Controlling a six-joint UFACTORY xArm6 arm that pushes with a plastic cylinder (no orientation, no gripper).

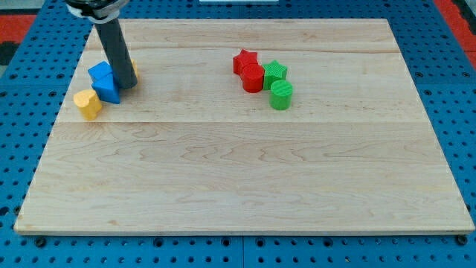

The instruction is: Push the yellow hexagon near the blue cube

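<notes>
Bare wood fills the bottom half of the board (245, 186), i.e. the part nearest the camera; every block sits in the top half.

Only one camera view, so:

Top-left corner area: yellow block (88, 103), lowest of the group and closest to the left edge. Shape is a heart. Just up and to the view's right of it are two blue blocks packed together: a blue cube (100, 73) above, and a second blue block (108, 90) below it, shape unclear. Yellow block is just beside this lower blue one, touching or nearly so.

My tip (128, 85) is down on the wood at the right side of the blue pair, pressed against or right beside them. Rod (115, 45) rises to the view's top edge. A sliver of yellow/orange (135, 72) shows behind the rod on its right; can't tell what it is.

No jaws on this arm, just the rod, so nothing is grasped.

Top centre, well apart from the left group: red star (244, 60), red cylinder (253, 77) touching it below, green star (274, 72) just right of that, green cylinder (281, 95) lowest.
</notes>
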